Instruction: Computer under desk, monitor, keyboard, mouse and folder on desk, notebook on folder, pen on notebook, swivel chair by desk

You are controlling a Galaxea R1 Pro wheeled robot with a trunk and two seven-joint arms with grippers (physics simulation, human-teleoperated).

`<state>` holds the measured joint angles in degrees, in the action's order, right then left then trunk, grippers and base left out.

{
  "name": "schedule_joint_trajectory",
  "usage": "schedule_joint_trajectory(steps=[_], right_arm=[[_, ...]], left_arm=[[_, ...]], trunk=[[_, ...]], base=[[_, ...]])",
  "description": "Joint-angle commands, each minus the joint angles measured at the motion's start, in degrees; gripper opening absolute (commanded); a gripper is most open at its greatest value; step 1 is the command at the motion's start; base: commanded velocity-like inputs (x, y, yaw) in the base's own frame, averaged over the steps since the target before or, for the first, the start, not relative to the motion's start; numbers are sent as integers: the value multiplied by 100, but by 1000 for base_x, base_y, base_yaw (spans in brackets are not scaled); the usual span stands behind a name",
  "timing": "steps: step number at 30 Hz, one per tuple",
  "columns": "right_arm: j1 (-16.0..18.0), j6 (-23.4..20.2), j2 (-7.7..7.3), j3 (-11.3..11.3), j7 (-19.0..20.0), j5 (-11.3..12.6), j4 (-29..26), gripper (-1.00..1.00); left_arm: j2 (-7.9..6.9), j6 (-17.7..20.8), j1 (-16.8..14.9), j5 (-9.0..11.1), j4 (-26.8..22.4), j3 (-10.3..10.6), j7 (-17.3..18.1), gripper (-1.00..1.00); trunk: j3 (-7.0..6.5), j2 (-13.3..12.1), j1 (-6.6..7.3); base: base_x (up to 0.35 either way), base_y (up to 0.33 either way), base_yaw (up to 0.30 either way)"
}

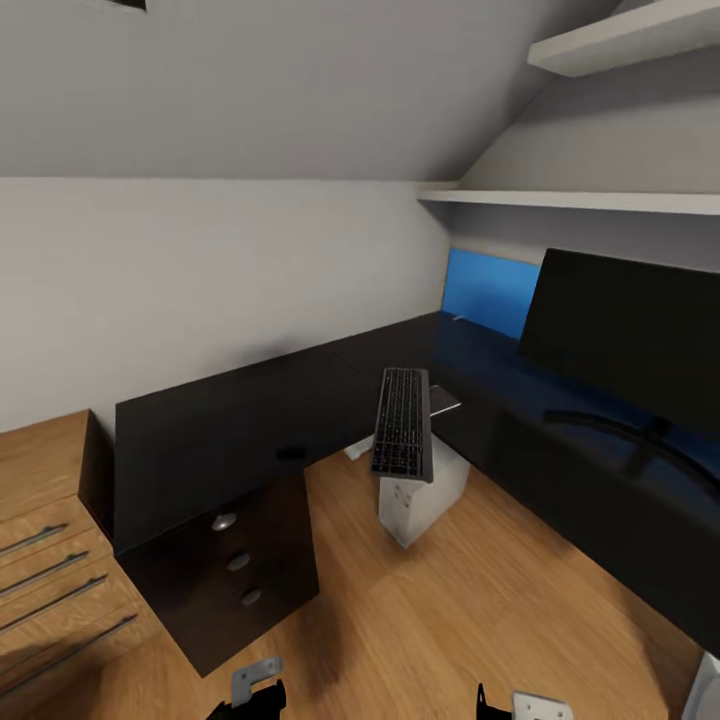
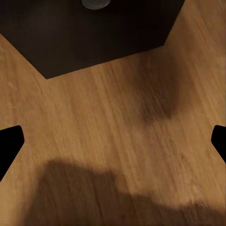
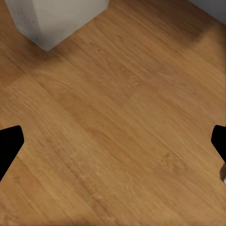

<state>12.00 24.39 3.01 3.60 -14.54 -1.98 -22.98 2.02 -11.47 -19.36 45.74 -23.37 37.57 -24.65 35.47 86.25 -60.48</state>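
Observation:
The glossy black L-shaped desk [image 1: 230, 430] runs along the wall and turns down the right side. On its right wing stands the wide black monitor [image 1: 630, 340]. The light grey computer [image 1: 420, 495] stands on the floor in the desk's inner corner; its corner also appears in the right wrist view [image 3: 56, 19]. The long slim keyboard [image 1: 403, 422] lies on the desk above it, overhanging. A small dark oval [image 1: 292, 452], perhaps the mouse, sits near the desk's front edge. My left gripper [image 2: 113, 146] and right gripper [image 3: 113, 146] hang open over bare wood floor, low in the head view.
A black drawer unit with silver knobs [image 1: 238, 560] stands under the desk's left end, close to my left gripper [image 2: 94, 33]. Oak drawers [image 1: 50, 560] are at the far left. A blue wall panel [image 1: 490, 290] and white shelves [image 1: 580, 200] sit behind the monitor.

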Motion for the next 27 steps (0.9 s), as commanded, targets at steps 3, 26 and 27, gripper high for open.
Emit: schedule_joint_trajectory(steps=[3, 26, 27], right_arm=[[4, 22, 6, 36, 4, -22, 4, 100], [4, 400, 14, 28, 4, -13, -2, 100], [4, 400, 13, 27, 3, -13, -2, 100]], left_arm=[[0, -51, -6, 58, -1, 52, -46, 100], [18, 2, -6, 93, -407, 40, -63, 100], [18, 0, -6, 93, -406, 40, -63, 100]], trunk=[[42, 84, -44], [239, 526, -286], [257, 566, -308]], base=[[0, 0, 0], [0, 0, 0], [0, 0, 0]])
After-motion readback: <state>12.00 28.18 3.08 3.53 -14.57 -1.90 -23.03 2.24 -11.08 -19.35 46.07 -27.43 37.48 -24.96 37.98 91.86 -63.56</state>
